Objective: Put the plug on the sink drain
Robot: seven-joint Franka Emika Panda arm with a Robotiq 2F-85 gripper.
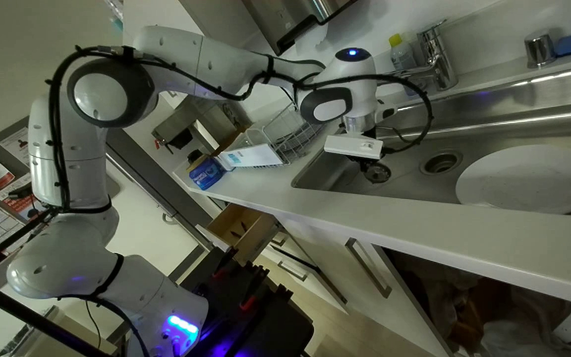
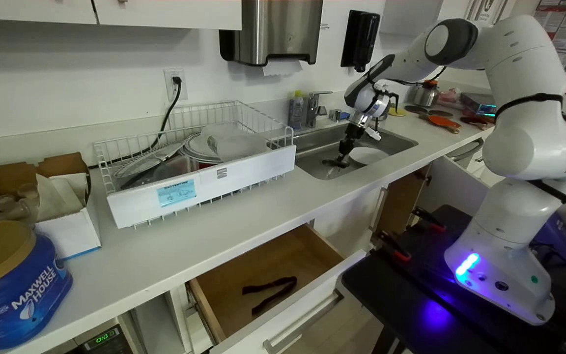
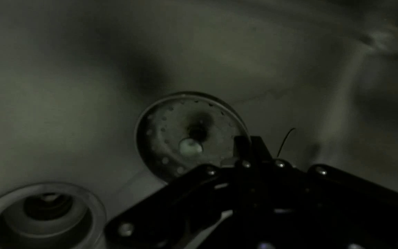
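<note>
The plug (image 1: pixel 378 173) is a round metal disc with small holes and a central knob. It also shows in an exterior view (image 2: pixel 334 162) and in the wrist view (image 3: pixel 171 133). My gripper (image 3: pixel 250 145) is shut on the plug's rim, one finger on each side of its edge. In both exterior views the gripper (image 1: pixel 365 162) (image 2: pixel 345 149) reaches down into the sink with the plug in its tips, lifted off the sink floor. The drain (image 1: pixel 440 162) is an open round hole beside the plug. In the wrist view the drain (image 3: pixel 43 224) lies at the lower left, apart from the plug.
A white plate (image 1: pixel 531 178) lies in the steel sink (image 1: pixel 414 191) beyond the drain. The faucet (image 1: pixel 434 59) and a soap bottle (image 1: pixel 402 53) stand behind the sink. A wire dish rack (image 2: pixel 199 177) stands on the counter. A drawer (image 2: pixel 268 275) below is open.
</note>
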